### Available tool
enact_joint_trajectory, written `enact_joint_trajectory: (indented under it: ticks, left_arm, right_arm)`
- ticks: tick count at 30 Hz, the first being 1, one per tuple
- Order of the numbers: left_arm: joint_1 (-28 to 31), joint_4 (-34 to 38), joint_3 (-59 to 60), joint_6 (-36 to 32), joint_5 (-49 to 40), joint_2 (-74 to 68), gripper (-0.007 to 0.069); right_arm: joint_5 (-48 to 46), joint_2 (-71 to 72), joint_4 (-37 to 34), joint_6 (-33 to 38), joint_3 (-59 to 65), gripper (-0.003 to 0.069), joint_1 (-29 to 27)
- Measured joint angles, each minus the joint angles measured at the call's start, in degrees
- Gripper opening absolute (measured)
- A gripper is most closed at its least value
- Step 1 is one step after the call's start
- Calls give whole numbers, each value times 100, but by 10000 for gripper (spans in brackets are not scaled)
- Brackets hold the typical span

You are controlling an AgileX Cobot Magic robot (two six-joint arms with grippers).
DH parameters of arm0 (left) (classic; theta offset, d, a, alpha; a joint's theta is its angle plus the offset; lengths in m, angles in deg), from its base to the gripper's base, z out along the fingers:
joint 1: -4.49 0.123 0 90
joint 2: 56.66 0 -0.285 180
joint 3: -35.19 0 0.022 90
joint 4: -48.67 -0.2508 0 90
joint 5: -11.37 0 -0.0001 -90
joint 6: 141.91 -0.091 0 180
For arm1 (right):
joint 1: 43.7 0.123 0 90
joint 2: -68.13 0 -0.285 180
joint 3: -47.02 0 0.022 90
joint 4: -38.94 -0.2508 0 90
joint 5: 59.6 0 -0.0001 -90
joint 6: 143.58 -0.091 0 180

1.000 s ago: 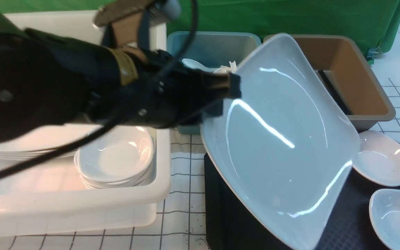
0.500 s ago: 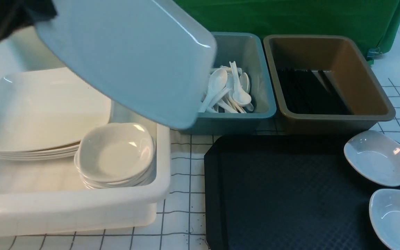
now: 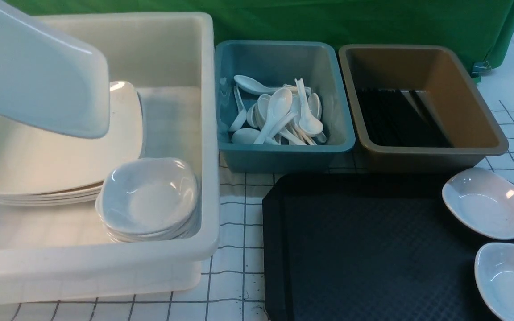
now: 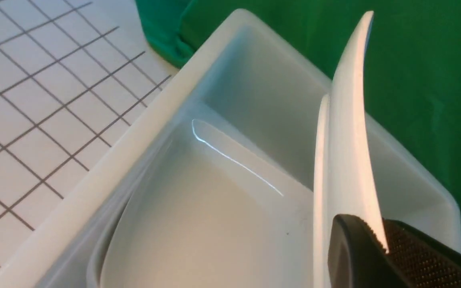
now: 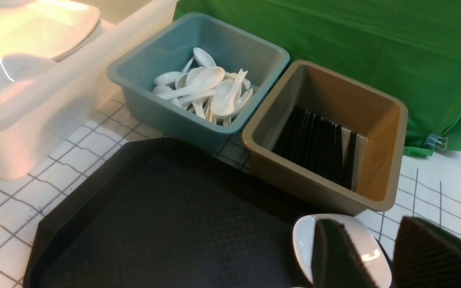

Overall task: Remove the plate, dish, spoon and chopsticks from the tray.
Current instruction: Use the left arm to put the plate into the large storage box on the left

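Observation:
The large white plate (image 3: 38,76) hangs tilted over the white bin (image 3: 208,133) at the far left. In the left wrist view my left gripper (image 4: 384,246) is shut on the rim of the plate (image 4: 346,120), seen edge-on above a stack of plates (image 4: 214,224). The arm itself is outside the front view. The black tray (image 3: 350,249) holds two small dishes (image 3: 489,203) (image 3: 511,276) at its right edge. My right gripper (image 5: 364,224) stands part open, well above the table. I see no spoon or chopsticks on the tray.
The white bin also holds stacked plates (image 3: 51,165) and stacked small dishes (image 3: 150,196). Behind the tray stand a blue tub (image 3: 283,156) with several white spoons and a brown tub (image 3: 484,129) with black chopsticks. A green cloth hangs at the back.
My left arm has carried the plate from above the tray leftward to over the white bin, uncovering the tray and tubs. The dishes and my right gripper have not moved.

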Motion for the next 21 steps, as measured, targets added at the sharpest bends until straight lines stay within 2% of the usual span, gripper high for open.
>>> enact_joint_trajectory:
  ticks: [7, 21]
  left_arm:
    - [33, 1055, 0, -975, 120, -833, 26]
    - [50, 1160, 0, -1137, 520, -1715, 21]
  right_arm:
    - [0, 0, 0, -11, 0, 239, 0]
    - [-37, 0, 0, -11, 0, 239, 0]
